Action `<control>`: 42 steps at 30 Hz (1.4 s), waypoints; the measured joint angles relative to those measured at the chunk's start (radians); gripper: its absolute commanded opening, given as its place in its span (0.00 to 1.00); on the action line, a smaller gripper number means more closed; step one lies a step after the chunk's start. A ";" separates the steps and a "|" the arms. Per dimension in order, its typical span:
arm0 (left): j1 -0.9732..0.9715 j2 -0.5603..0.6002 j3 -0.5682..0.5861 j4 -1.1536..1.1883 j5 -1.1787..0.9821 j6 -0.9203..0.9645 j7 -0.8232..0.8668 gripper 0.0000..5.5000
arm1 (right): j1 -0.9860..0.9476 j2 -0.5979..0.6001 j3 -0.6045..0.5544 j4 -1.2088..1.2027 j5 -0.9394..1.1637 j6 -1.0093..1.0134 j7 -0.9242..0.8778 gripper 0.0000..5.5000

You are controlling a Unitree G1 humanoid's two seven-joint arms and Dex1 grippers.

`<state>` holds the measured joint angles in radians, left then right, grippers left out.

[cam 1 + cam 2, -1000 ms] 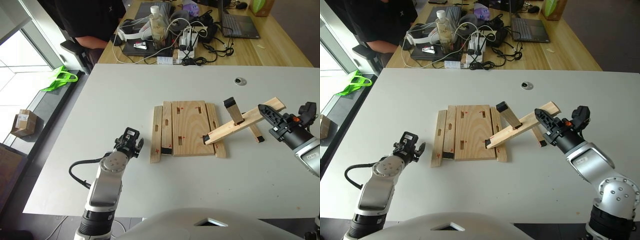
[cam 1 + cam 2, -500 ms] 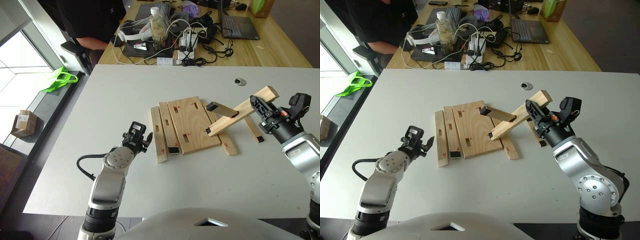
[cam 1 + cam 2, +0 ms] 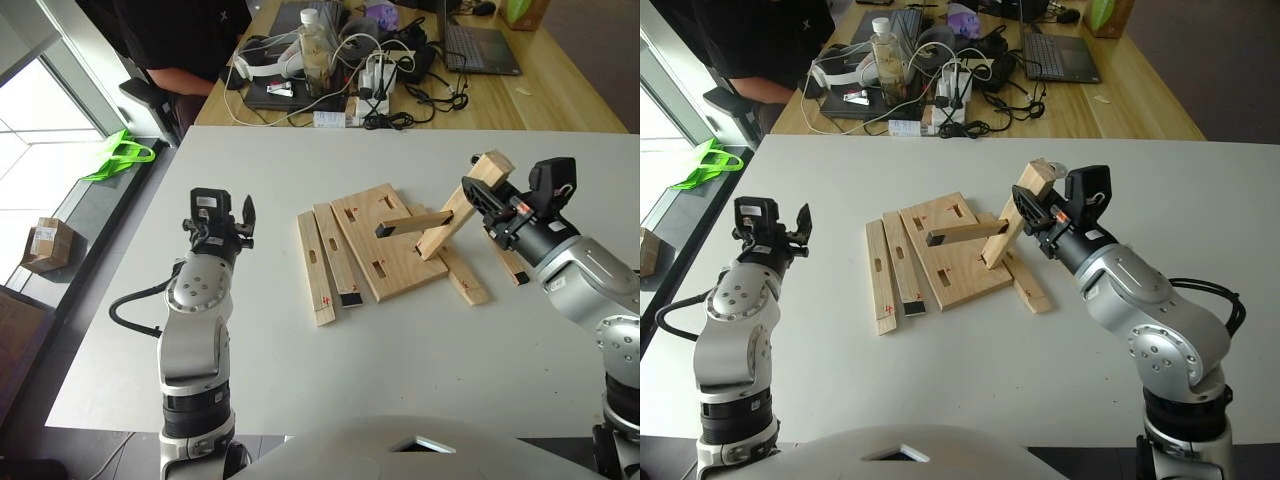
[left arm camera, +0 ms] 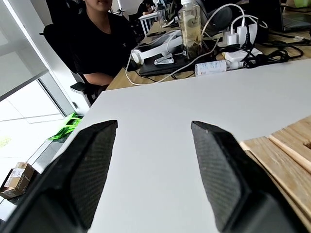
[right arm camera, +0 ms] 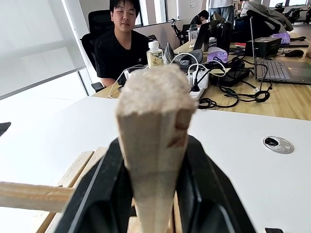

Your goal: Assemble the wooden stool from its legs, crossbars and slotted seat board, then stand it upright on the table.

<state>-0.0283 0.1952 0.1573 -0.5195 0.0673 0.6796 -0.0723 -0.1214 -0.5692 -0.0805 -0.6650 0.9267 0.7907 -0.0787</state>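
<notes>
Clamped in right claw (image 3: 478, 198): tilted pale wooden leg (image 3: 450, 218), lower end at slotted wooden seat board (image 3: 372, 262) edge. Spread apart, empty: left claw (image 3: 222, 225).

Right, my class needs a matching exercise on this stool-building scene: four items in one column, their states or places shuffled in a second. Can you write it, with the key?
Column one
1. left pincer
2. right pincer
3. seat board
4. two loose slats

Column two
A. on the table, beneath the held piece's side bar
B. shut on the wooden leg
C. open, holding nothing
D. lying beside the seat board, on the robot's left of it

Pairs: 1-C, 2-B, 3-A, 4-D
</notes>
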 measured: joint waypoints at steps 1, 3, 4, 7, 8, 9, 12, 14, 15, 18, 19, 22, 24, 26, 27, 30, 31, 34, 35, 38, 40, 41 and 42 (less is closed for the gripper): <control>-0.001 -0.001 0.009 0.000 -0.001 -0.005 0.006 0.51 | 0.000 0.000 0.002 0.000 -0.008 0.000 0.005 0.18; -0.002 -0.001 0.031 0.000 -0.001 -0.020 0.022 0.51 | 0.000 0.002 0.009 -0.006 -0.033 -0.001 0.021 0.18; -0.005 -0.001 0.039 0.000 -0.001 -0.029 0.029 0.51 | 0.004 0.004 0.014 -0.011 -0.050 -0.007 0.031 0.18; -0.020 -0.002 0.049 0.001 -0.002 -0.046 0.038 0.51 | 0.069 0.007 0.019 -0.021 -0.108 -0.065 0.076 0.18; -0.021 -0.002 0.051 0.003 -0.002 -0.055 0.040 0.51 | 0.097 0.008 0.022 -0.026 -0.131 -0.093 0.094 0.18; -0.023 -0.001 0.052 0.004 -0.003 -0.065 0.040 0.51 | 0.122 0.010 0.034 -0.027 -0.160 -0.123 0.113 0.18; -0.031 -0.001 0.059 0.005 -0.003 -0.081 0.047 0.51 | 0.166 0.012 0.059 -0.015 -0.217 -0.184 0.150 0.18; -0.035 -0.001 0.059 0.011 -0.010 -0.085 0.047 0.51 | 0.176 0.019 0.067 -0.009 -0.242 -0.208 0.163 0.18; -0.038 -0.001 0.059 0.015 -0.011 -0.087 0.047 0.51 | 0.174 0.023 0.069 -0.005 -0.246 -0.210 0.166 0.18; -0.047 -0.001 0.056 0.023 -0.019 -0.104 0.047 0.51 | 0.123 0.037 0.078 0.024 -0.247 -0.200 0.178 0.18; -0.050 -0.001 0.056 0.024 -0.019 -0.105 0.047 0.51 | 0.107 0.041 0.079 0.032 -0.247 -0.189 0.180 0.18; -0.054 -0.001 0.051 0.029 -0.020 -0.108 0.047 0.51 | 0.072 0.047 0.073 0.052 -0.246 -0.169 0.187 0.25; -0.054 -0.001 0.049 0.029 -0.020 -0.112 0.048 0.51 | 0.074 0.049 0.067 0.065 -0.266 -0.141 0.190 0.31; -0.054 -0.001 0.048 0.030 -0.019 -0.114 0.048 0.51 | 0.082 0.058 0.061 0.087 -0.270 -0.131 0.194 0.39; -0.054 -0.001 0.047 0.031 -0.019 -0.115 0.048 0.51 | 0.080 0.080 0.047 0.088 -0.268 -0.135 0.195 0.43; -0.054 -0.001 0.044 0.032 -0.019 -0.118 0.048 0.51 | 0.067 0.130 -0.010 0.091 -0.242 -0.152 0.196 0.43; -0.054 -0.001 0.043 0.032 -0.019 -0.119 0.048 0.51 | 0.057 0.138 -0.027 0.092 -0.233 -0.158 0.196 0.43; -0.054 -0.001 0.043 0.033 -0.019 -0.122 0.049 0.51 | -0.013 0.163 -0.105 0.100 -0.183 -0.174 0.195 0.43; -0.054 -0.001 0.043 0.034 -0.019 -0.123 0.049 0.51 | -0.056 0.164 -0.137 0.114 -0.162 -0.176 0.192 0.43; -0.057 -0.001 0.044 0.041 -0.019 -0.123 0.049 0.51 | -0.159 0.167 -0.200 0.148 -0.104 -0.172 0.168 0.43; -0.059 -0.001 0.046 0.041 -0.020 -0.124 0.049 0.51 | -0.251 0.167 -0.238 0.177 -0.048 -0.163 0.142 0.43; -0.059 -0.001 0.047 0.040 -0.020 -0.124 0.049 0.51 | -0.304 0.166 -0.257 0.202 -0.019 -0.155 0.126 0.43; -0.059 -0.001 0.047 0.040 -0.020 -0.124 0.049 0.51 | -0.359 0.166 -0.276 0.230 0.000 -0.152 0.108 0.43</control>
<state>-0.0872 0.1942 0.2045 -0.4794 0.0477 0.5557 -0.0230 -0.4805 -0.4037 -0.3564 -0.4354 0.9268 0.6389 0.0295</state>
